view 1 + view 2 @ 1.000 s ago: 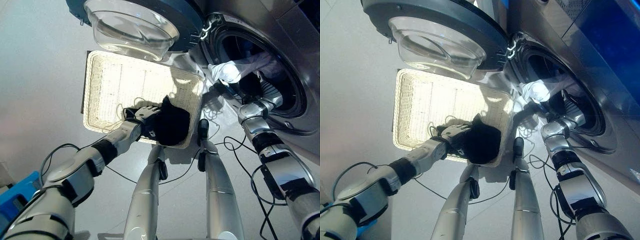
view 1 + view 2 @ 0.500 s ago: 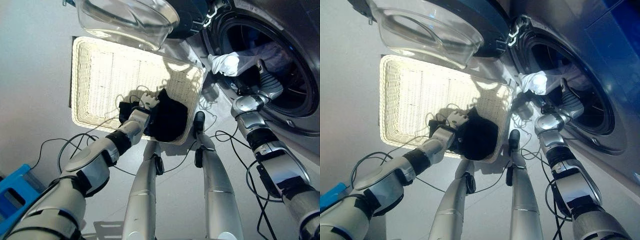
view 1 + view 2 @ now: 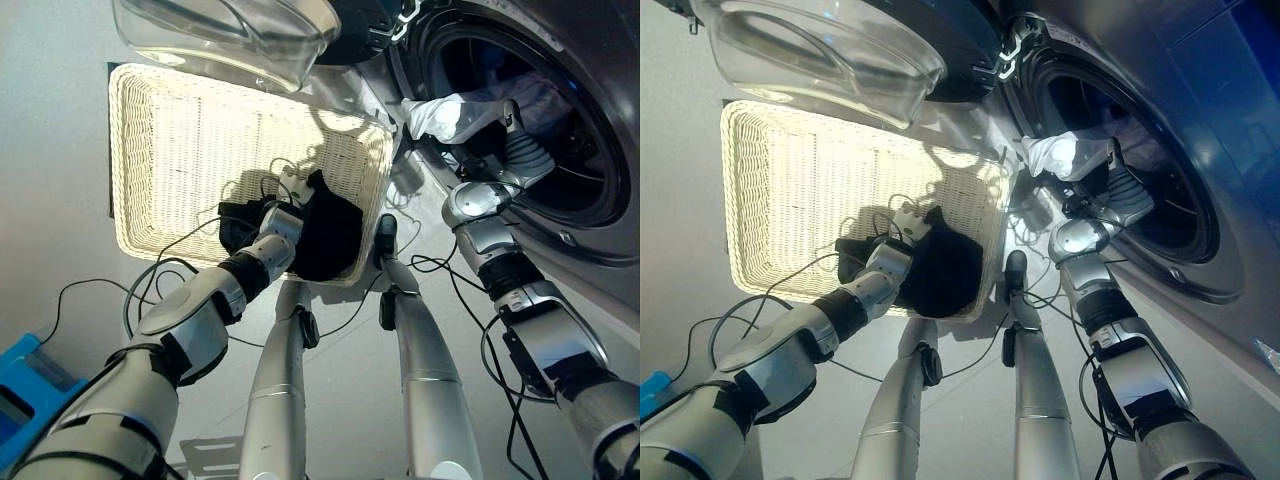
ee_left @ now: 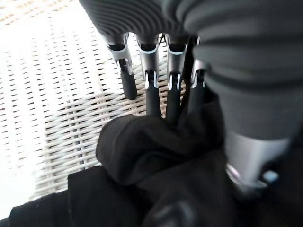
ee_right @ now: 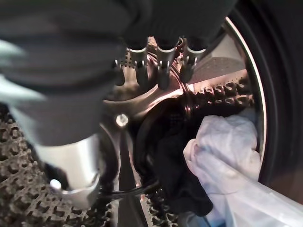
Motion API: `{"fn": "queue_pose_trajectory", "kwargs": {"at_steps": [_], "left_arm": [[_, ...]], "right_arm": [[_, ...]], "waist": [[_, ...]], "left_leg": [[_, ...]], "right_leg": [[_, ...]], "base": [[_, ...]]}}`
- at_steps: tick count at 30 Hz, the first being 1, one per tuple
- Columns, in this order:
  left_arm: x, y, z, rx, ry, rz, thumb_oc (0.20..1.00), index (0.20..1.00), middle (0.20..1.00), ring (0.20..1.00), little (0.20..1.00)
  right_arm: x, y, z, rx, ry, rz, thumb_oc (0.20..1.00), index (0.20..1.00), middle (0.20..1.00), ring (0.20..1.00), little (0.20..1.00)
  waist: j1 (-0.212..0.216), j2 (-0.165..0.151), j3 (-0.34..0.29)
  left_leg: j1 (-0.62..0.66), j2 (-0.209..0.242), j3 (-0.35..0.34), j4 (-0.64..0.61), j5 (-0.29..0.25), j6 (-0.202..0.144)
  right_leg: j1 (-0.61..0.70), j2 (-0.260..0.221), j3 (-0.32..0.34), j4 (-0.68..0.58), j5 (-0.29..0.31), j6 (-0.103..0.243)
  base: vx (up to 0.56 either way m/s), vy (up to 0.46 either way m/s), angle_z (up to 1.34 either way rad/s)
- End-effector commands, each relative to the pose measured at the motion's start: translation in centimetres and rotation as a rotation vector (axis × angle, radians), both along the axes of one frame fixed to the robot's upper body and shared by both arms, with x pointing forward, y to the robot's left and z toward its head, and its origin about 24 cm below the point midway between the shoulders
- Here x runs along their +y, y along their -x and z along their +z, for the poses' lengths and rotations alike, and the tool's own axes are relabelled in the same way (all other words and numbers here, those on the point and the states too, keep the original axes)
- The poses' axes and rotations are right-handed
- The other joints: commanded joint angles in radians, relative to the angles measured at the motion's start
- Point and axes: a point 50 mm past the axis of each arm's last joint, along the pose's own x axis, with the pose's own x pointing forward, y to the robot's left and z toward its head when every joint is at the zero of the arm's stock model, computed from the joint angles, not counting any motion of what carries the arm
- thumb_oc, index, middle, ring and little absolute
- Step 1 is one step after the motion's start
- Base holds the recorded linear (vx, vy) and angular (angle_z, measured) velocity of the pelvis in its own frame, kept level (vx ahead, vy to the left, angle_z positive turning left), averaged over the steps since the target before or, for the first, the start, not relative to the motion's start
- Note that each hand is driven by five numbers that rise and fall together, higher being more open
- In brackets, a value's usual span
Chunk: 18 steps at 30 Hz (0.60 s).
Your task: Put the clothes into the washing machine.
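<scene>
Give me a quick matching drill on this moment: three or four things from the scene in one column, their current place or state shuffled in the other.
1. black garment
2. white garment
3. left hand
4. washer door

a. hanging over the drum's rim
b. swung open above the wicker basket
c. lying in the basket's near corner
d. fingers on the black cloth

Pairs: 1-c, 2-a, 3-d, 4-b

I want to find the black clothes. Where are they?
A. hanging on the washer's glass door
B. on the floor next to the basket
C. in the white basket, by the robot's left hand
C: the black clothes lie in a corner of the white wicker basket, and the left hand has its fingers on the dark cloth.
</scene>
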Motion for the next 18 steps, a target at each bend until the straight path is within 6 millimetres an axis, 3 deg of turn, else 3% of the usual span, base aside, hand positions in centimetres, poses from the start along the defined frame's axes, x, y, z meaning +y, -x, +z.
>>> {"fn": "queue_pose_trajectory", "kwargs": {"at_steps": [1, 11, 18], "left_arm": [[0.6, 0.8, -4.5, 0.213, 0.037, 0.018, 0.200, 0.200, 0.200, 0.200, 0.200], [0.9, 0.8, -4.8, 0.215, 0.106, -0.012, 0.200, 0.200, 0.200, 0.200, 0.200], [1.8, 0.6, -4.6, 0.071, 0.501, 0.017, 0.200, 0.200, 0.200, 0.200, 0.200]], "right_arm": [[-1.1, 0.5, 0.5, -0.085, -0.105, -0.025, 1.000, 1.000, 1.000, 1.000, 1.000], [-1.9, 0.4, -0.6, -0.054, -0.153, -0.034, 1.000, 1.000, 1.000, 1.000, 1.000], [-1.5, 0.5, -0.9, -0.047, -0.125, -0.043, 1.000, 1.000, 1.000, 1.000, 1.000]], "waist": [[0.029, -0.037, -0.013], [0.035, -0.036, -0.013], [0.047, -0.037, -0.013]], "left_leg": [[0.019, -0.038, 0.101, -0.009, -0.030, -0.059], [0.046, -0.040, 0.098, 0.012, -0.042, -0.060], [0.072, -0.042, 0.095, 0.037, -0.050, -0.055]], "right_leg": [[0.019, 0.044, 0.016, -0.087, 0.135, 0.149], [0.051, 0.037, -0.002, -0.073, 0.122, 0.142], [0.077, 0.035, -0.012, -0.046, 0.106, 0.133]], "base": [[0.00, 0.000, 0.00], [0.00, -0.012, 0.00], [0.00, 0.000, 0.00]]}}
